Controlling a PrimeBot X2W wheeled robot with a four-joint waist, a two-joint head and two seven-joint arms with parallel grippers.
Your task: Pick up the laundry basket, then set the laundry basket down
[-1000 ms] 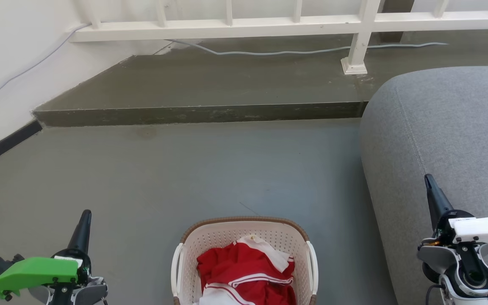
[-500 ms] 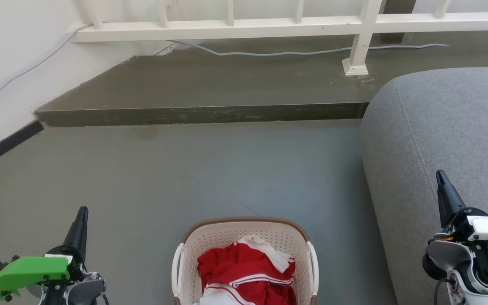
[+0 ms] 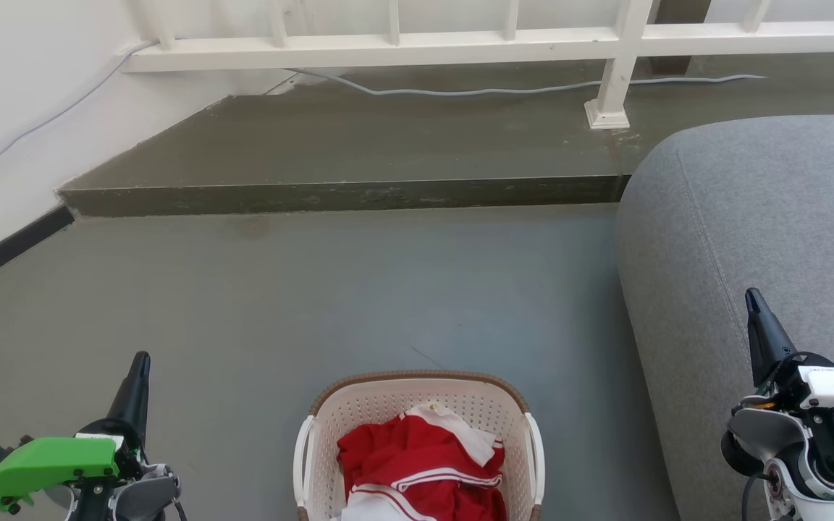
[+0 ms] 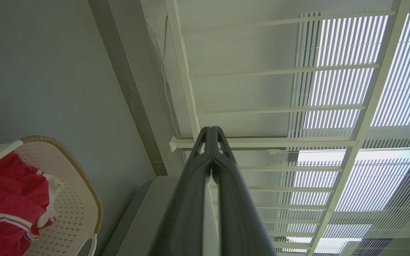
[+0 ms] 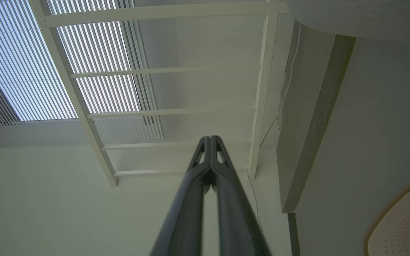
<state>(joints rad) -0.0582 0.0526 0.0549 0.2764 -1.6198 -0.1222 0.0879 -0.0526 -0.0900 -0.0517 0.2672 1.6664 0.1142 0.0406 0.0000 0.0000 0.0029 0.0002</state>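
Observation:
The laundry basket point(image 3: 388, 405), cream perforated plastic with a brown woven rim and white side handles, stands on the grey floor at the bottom middle of the head view, holding red and white clothes. It also appears at the lower left of the left wrist view point(image 4: 73, 199) and the lower right corner of the right wrist view point(image 5: 397, 224). My left gripper point(image 3: 140, 362) is well left of the basket, shut and empty, its fingertips point(image 4: 211, 131) pressed together. My right gripper point(image 3: 752, 298) is far right over the sofa, also shut point(image 5: 210, 139) and empty.
A grey sofa point(image 3: 764, 217) fills the right side. Beyond the open floor runs a low concrete step point(image 3: 344, 194) with a white railing point(image 3: 460, 43) and a grey cable point(image 3: 460, 90) along it. A white wall point(image 3: 4, 130) closes the left.
The right gripper has shifted a little right and up the view over the sofa. The left gripper has barely moved. The basket has stayed in place.

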